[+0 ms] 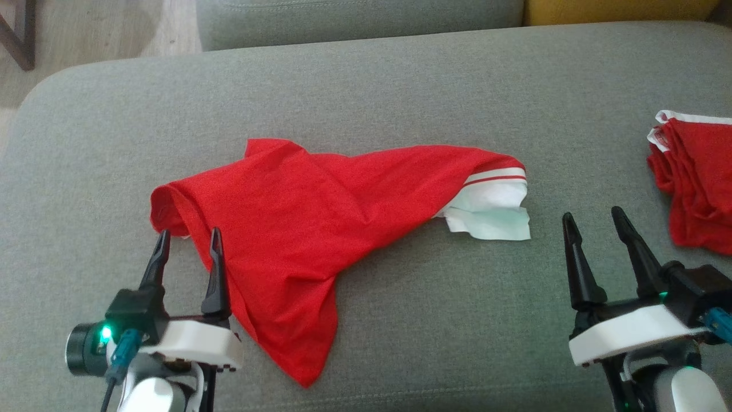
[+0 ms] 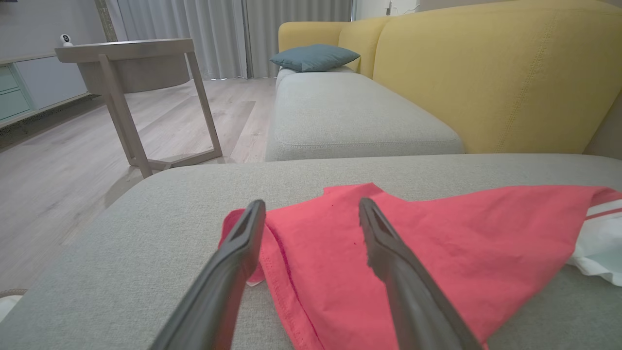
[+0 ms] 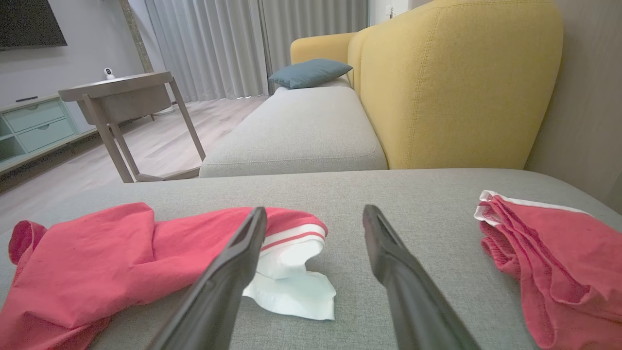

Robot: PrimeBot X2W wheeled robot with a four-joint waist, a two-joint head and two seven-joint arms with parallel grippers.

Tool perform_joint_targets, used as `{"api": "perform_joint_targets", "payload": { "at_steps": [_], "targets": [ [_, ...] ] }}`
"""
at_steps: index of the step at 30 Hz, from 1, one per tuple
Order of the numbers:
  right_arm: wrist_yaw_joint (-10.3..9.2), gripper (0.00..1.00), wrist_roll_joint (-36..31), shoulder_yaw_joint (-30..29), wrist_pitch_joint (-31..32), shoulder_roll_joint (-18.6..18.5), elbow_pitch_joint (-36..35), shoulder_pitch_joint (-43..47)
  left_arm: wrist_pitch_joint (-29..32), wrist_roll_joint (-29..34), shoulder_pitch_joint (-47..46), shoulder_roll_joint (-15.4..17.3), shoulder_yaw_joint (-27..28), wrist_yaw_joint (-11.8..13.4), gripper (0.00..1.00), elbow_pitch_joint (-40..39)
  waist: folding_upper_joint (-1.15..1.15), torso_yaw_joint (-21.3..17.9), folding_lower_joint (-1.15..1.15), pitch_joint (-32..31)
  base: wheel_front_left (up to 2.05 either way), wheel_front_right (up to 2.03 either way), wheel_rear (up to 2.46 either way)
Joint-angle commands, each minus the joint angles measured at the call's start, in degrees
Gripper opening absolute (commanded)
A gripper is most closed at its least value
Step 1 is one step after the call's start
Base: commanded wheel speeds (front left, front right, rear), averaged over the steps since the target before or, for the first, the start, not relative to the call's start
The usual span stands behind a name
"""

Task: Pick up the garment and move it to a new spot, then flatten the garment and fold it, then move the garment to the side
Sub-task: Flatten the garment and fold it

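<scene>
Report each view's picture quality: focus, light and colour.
Head view: even soft light, slightly grainy, garment deep red. Left wrist view: left fingers blurred, garment washed to pink. Right wrist view: right fingers blurred too, bright curtains behind.

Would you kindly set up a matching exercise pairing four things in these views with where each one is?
Things: 1 loose red garment; 2 other red garment; 3 left gripper; 4 teal pillow.
Places: A far sofa seat, by the yellow backrest; B right edge of the grey cushion; C open, at the loose garment's left end; D middle of the grey cushion.
Pairs: 1-D, 2-B, 3-C, 4-A.
</scene>
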Motion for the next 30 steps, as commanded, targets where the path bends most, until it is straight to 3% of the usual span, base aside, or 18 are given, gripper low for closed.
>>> {"api": "perform_joint_targets", "payload": {
  "at_steps": [1,11,25,26,28,29,30],
  "targets": [
    [0.37,1.00,-0.3,1.2,0.3,-0.6,-2.3,-1.3,-0.2,0.3,-1.8,1.2,2.0,0.4,1.00,-2.0,0.00,0.0,0.00,0.1,0.00,0.00,0.00],
    [0.37,1.00,-0.4,0.6,1.1,-1.7,0.7,-2.4,-0.3,0.7,-3.9,0.9,1.1,0.3,1.00,-2.3,0.00,1.7,0.00,2.0,0.00,0.00,0.00],
    [0.37,1.00,2.6,4.8,0.1,-7.7,18.4,-14.1,-1.8,1.5,-9.4,-1.5,-0.3,-0.7,1.00,-0.5,0.00,5.7,0.00,8.0,0.00,0.00,0.00],
    [0.37,0.92,3.2,5.2,-0.1,-7.9,19.4,-14.7,-1.9,1.6,-9.6,-1.6,-0.3,-0.7,1.00,-0.3,0.00,5.8,0.00,8.2,0.00,0.00,0.00],
    [0.37,0.18,4.3,6.7,-0.6,-8.6,20.8,-15.8,-2.0,1.7,-10.0,-1.7,-0.3,-0.8,1.00,0.0,0.00,5.9,0.00,8.4,0.00,0.00,0.00],
    [0.37,0.00,5.1,7.3,-1.2,-8.8,21.0,-16.1,-2.1,1.7,-10.1,-1.8,-0.2,-0.7,1.00,0.2,0.00,5.8,0.00,8.5,0.00,0.00,0.00],
    [0.37,0.00,5.7,7.7,-1.9,-9.2,21.1,-16.4,-2.2,1.8,-10.2,-1.8,-0.2,-0.7,1.00,0.3,0.00,5.7,0.00,8.5,0.00,0.00,0.00]
  ]
}}
